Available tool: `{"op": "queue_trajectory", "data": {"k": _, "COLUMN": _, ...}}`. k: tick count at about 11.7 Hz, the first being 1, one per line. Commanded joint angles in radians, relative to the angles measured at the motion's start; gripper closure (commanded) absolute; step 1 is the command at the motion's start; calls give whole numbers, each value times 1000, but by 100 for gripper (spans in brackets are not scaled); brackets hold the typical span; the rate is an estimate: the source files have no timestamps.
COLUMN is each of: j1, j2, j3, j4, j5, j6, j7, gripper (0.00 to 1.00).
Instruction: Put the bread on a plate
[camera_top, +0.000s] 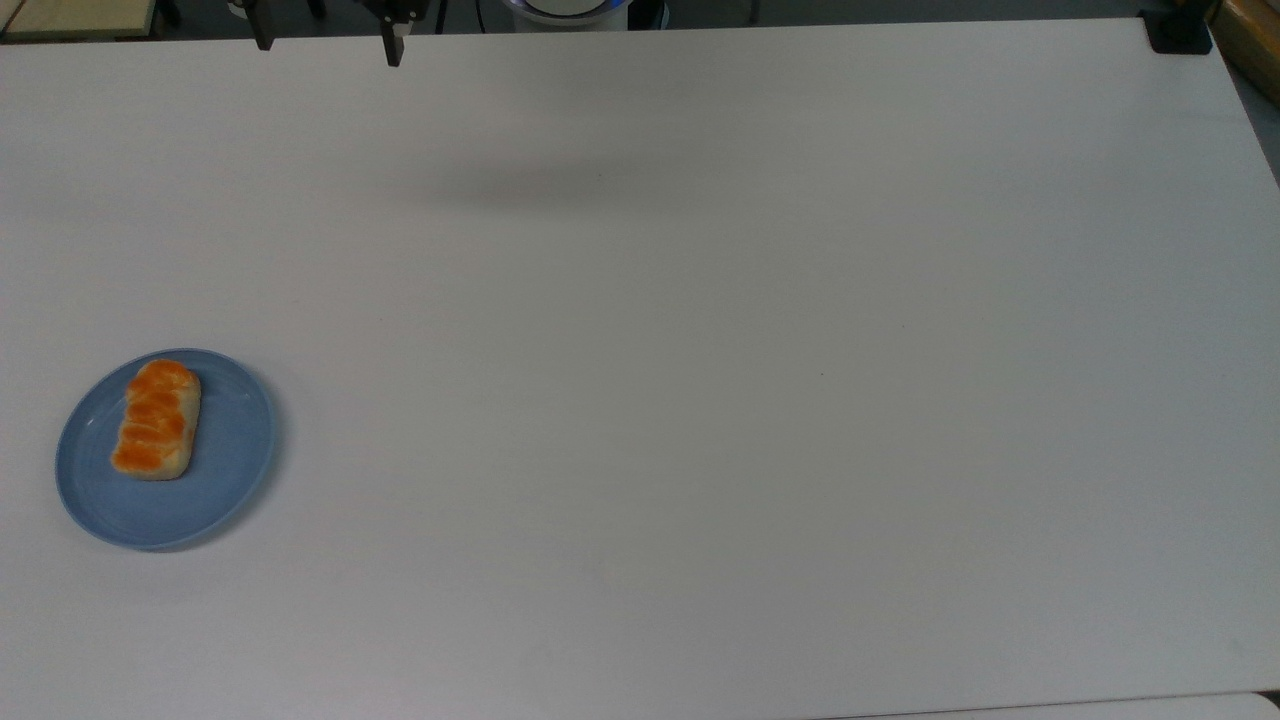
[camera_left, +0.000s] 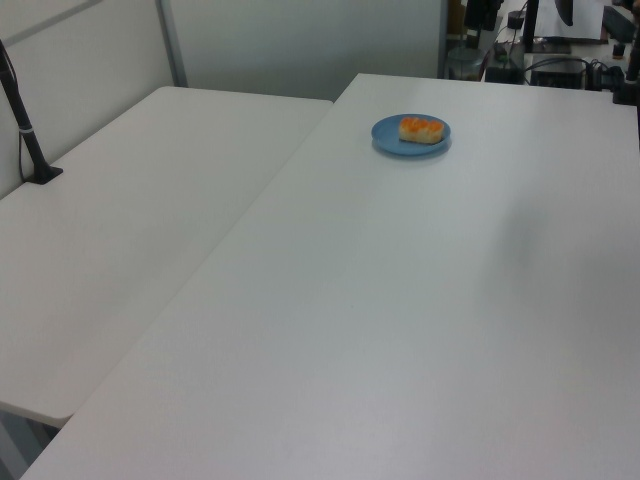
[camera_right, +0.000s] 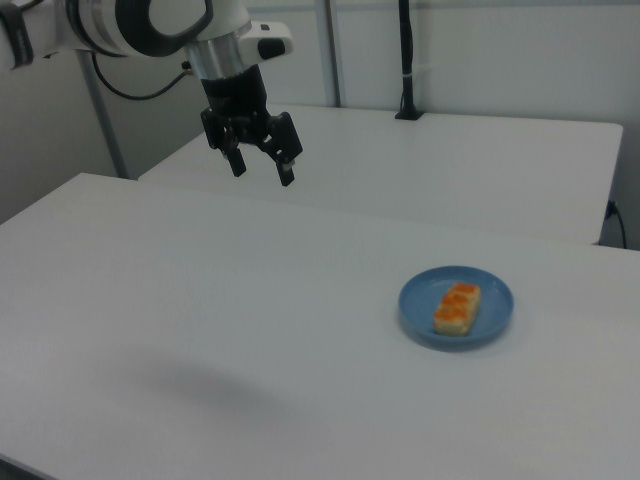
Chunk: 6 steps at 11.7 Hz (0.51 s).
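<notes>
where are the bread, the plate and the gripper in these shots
bread (camera_top: 156, 419), top view, middle of its orange-brown top
plate (camera_top: 225, 455), top view, bare blue surface beside the bread
gripper (camera_right: 259, 161), right view, midway between its open fingertips, above the table

The white table (camera_top: 700, 400) lay bare all around the plate (camera_top: 215, 480), which sat near the top view's left edge with the bread (camera_top: 157, 420) lying on it, the lone raised thing on that surface. From the plate toward the top view's right, the tabletop offered unbroken passage. The gripper (camera_right: 260, 165), fingers spread apart, hung high above the table, well apart from the plate. A black clamp (camera_top: 1180, 35) occupied the corner farthest from the plate.
</notes>
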<state>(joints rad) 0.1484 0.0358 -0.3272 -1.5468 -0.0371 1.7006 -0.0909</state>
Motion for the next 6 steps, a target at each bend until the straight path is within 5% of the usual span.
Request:
{"op": "queue_trajectory", "data": {"k": 1, "j1": 2, "j2": -28, "j3": -4, "j4": -45, "j5": -1, "j6": 43, "j7": -20, "gripper": 0}}
{"op": "queue_trajectory", "data": {"k": 6, "j1": 10, "j2": -20, "j3": -4, "j4": -45, "j5": 0, "j6": 56, "j7": -15, "gripper": 0}}
